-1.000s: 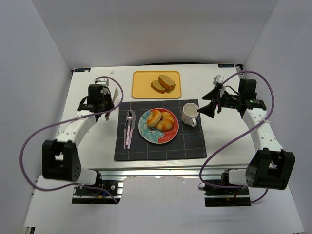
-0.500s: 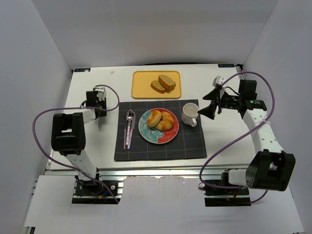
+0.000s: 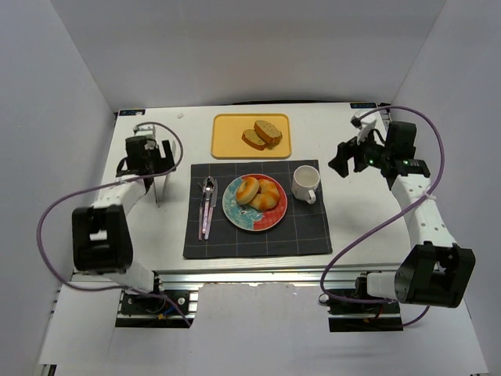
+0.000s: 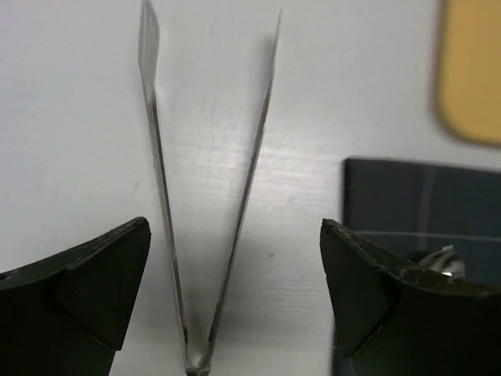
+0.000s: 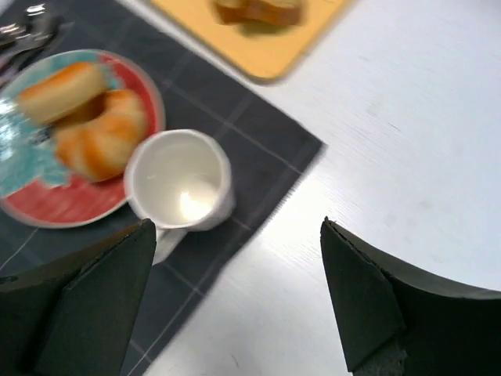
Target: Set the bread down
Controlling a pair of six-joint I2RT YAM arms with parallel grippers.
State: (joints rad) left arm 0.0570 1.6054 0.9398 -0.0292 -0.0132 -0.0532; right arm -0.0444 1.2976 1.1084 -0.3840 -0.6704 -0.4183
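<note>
Both rolls of the bread [image 3: 258, 193] sit on the red-and-teal plate [image 3: 249, 222], touching each other, glossy and golden. The plate is in the middle of the dark placemat [image 3: 258, 239]. Just to its right on the mat stands the white mug [image 3: 305, 182], upright, apart from the plate rim. On the mat's left side lies the cutlery [image 3: 207, 204], near the plate but not touching it.

Over on the left, the left claw [image 3: 150, 157] hangs above bare desk [image 3: 360, 227] beside the mat, fingers spread wide. From its wrist camera, metal tongs [image 4: 197, 359] lie in a V between the fingers, and neither finger touches them. The mat corner shows at the right of that view.

The right claw [image 3: 338, 163] is right of the mug and clear of it, also spread wide and gripping nothing. Its own camera looks down on the mug [image 5: 178, 178], the bread [image 5: 106, 141] on the plate [image 5: 47, 200], a little blurred.

At the back, beyond the mat, the yellow tray [image 3: 227, 137] holds two tan slices [image 3: 262, 135], well apart from the rolls.
</note>
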